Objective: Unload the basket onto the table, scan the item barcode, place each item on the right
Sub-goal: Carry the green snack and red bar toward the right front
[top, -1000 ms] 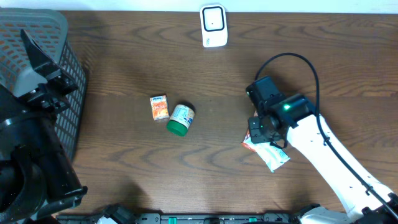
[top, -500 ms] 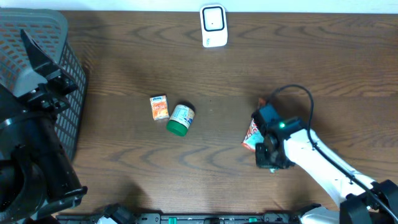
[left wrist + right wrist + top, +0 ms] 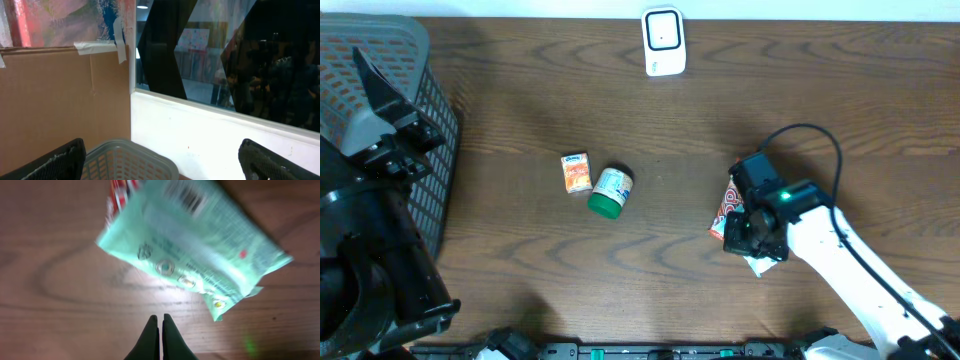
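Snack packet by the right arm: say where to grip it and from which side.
Probably the crimped end of the packet, pinched from above at the corner nearest the right end effector: it lies flat on the table, barcode up, so only edges offer a bite.

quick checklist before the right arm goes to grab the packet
1. Right gripper open for a grasp: not ok, its fingers are pressed together and hold nothing.
2. Packet free to pick: ok, on the table just ahead of the fingertips, ungripped.
3. Barcode located: ok, it faces up on the mint-green side, though blurred.
4. Scanner unobstructed: ok, it stands alone at the far edge.
5. Left gripper out of the way: ok, open and raised by the basket.
6. Small box and jar clear of the packet: ok.
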Robot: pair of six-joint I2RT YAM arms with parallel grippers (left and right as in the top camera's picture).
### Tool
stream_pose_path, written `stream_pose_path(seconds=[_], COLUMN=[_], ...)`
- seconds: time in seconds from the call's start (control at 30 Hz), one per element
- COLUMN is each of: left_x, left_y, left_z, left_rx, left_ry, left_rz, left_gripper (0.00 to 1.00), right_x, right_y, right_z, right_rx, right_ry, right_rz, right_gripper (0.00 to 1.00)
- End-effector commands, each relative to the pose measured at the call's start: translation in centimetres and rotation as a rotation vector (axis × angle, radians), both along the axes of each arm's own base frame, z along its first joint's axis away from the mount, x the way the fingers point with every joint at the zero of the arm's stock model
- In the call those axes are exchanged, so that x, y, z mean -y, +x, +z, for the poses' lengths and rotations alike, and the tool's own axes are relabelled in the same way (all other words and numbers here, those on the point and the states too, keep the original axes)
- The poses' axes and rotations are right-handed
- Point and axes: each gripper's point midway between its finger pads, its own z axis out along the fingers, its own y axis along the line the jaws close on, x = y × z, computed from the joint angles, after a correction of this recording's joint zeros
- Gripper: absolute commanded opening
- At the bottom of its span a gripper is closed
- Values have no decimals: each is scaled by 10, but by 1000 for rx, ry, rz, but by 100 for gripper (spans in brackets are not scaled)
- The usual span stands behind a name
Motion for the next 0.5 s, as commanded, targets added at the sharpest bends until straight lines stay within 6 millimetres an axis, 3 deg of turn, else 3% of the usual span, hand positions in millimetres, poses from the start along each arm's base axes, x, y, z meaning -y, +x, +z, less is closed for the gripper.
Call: stream_pose_path(seconds=[0.0,0.07,0.23,0.47], left_x=[-2,-2,-2,-2], left_y=[-1,-1,-1,-1], left_z=[-1,-1,-1,-1], left_rx=[5,5,5,5], left_ry=[-11,-11,-11,-11], left_rz=[7,7,7,7], left_gripper=[98,98,98,98], right_x=[27,40,45,52], right_y=[10,10,9,-25], right_z=[2,-8,-36,-74], right_rx=[51,54,58,-42], right_ry=[-94,-138,-122,-148], right_rz=[-164,-255,-347,-389], right_gripper=[1,1,1,1])
